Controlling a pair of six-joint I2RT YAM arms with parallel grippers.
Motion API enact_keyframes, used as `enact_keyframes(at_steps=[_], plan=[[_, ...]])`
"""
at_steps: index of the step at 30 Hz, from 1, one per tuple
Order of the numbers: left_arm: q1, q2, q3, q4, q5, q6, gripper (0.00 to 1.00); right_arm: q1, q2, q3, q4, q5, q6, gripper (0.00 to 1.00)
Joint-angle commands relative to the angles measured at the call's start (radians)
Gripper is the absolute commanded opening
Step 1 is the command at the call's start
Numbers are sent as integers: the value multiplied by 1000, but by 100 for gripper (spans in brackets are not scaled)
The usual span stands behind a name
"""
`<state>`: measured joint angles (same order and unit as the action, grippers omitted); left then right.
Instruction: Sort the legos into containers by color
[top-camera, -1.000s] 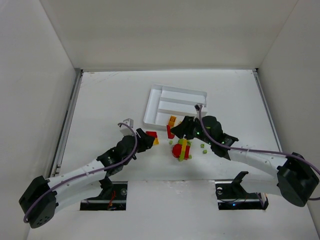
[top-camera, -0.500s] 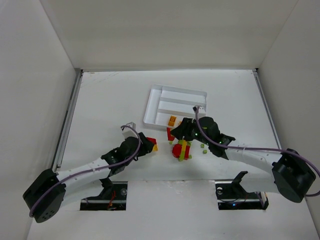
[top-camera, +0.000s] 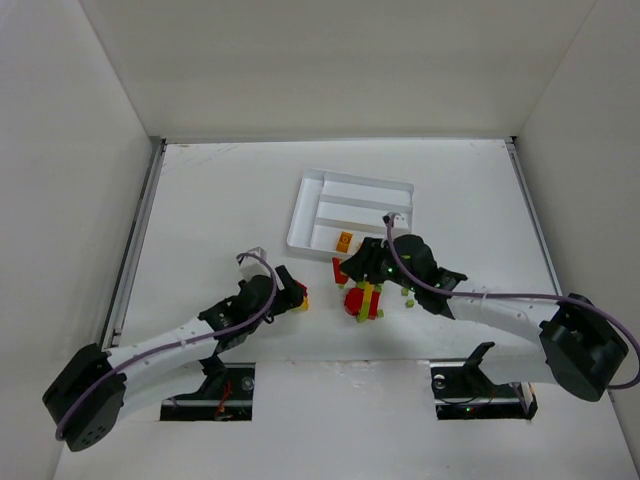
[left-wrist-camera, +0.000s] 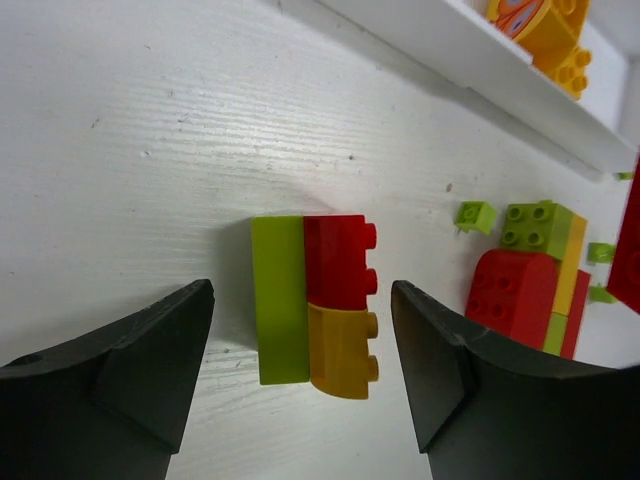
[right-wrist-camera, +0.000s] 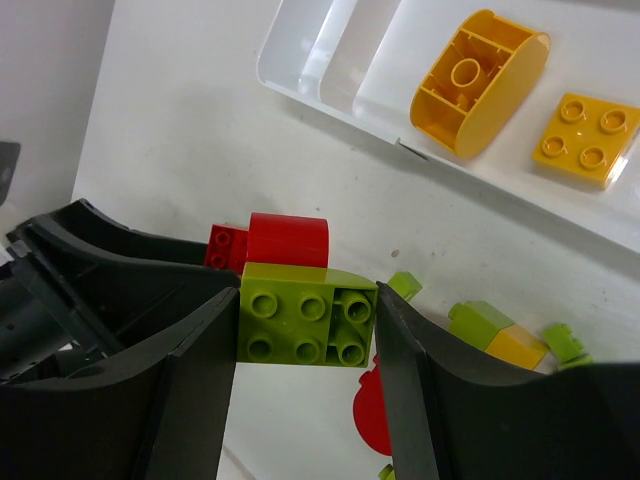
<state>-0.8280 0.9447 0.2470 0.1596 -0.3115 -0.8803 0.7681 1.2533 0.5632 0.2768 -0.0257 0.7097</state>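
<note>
Two black mounts (top-camera: 468, 385) sat in cut-outs at the near edge of a white table (top-camera: 200, 200), one under each arm.

Left gripper (left-wrist-camera: 300, 310): low over the table left of centre, jaws released, one finger on either side of a clump (left-wrist-camera: 315, 300) of joined lime, red and orange legos. The clump lay flat, and bare table showed between it and each finger.

Right gripper (right-wrist-camera: 305, 330): just right of centre, jaws clenched on a lime brick (right-wrist-camera: 305, 325), studs up, joined to a red piece (right-wrist-camera: 288, 240).

Main pile (top-camera: 362, 298): between the grippers on the table, a rounded red block (left-wrist-camera: 510, 300) joined to lime and yellow pieces.

Several loose lime studs (top-camera: 408, 292): scattered to the pile's right.

White tray (top-camera: 298, 210): beyond the pile, angled, divided into long slots. Its nearest slot held a rounded orange brick (right-wrist-camera: 478, 80), hollow side up, and a four-stud orange square (right-wrist-camera: 585, 127), apart from each other.

Enclosure: a metal rail (top-camera: 135, 230) along the table's left edge, and plain white walls (top-camera: 300, 70) on three sides.
</note>
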Motion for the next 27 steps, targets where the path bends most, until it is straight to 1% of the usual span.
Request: enact_keyframes(at_steps=[1, 3, 6, 8, 10, 13, 17, 22, 27], plan=[[13, -99, 38, -78, -20, 3, 71, 10, -5, 43, 48, 12, -16, 46], [19, -158, 58, -121, -20, 14, 73, 10, -6, 50, 50, 12, -16, 46], [31, -227, 98, -184, -21, 30, 73, 10, -3, 64, 53, 7, -15, 46], [37, -265, 120, -201, -21, 17, 69, 13, 0, 70, 61, 1, -3, 46], [28, -291, 135, -180, -20, -18, 68, 18, 3, 73, 87, -8, 14, 46], [5, -291, 132, -71, -17, -92, 67, 24, 12, 83, 128, -36, 56, 46], [-16, -233, 88, 163, -17, -196, 67, 27, 29, 92, 199, -77, 129, 46], [-15, -146, 32, 458, -5, -232, 64, 26, 55, 75, 321, -126, 259, 46], [-4, -93, 21, 573, 15, -244, 63, 23, 116, 63, 452, -201, 373, 46]])
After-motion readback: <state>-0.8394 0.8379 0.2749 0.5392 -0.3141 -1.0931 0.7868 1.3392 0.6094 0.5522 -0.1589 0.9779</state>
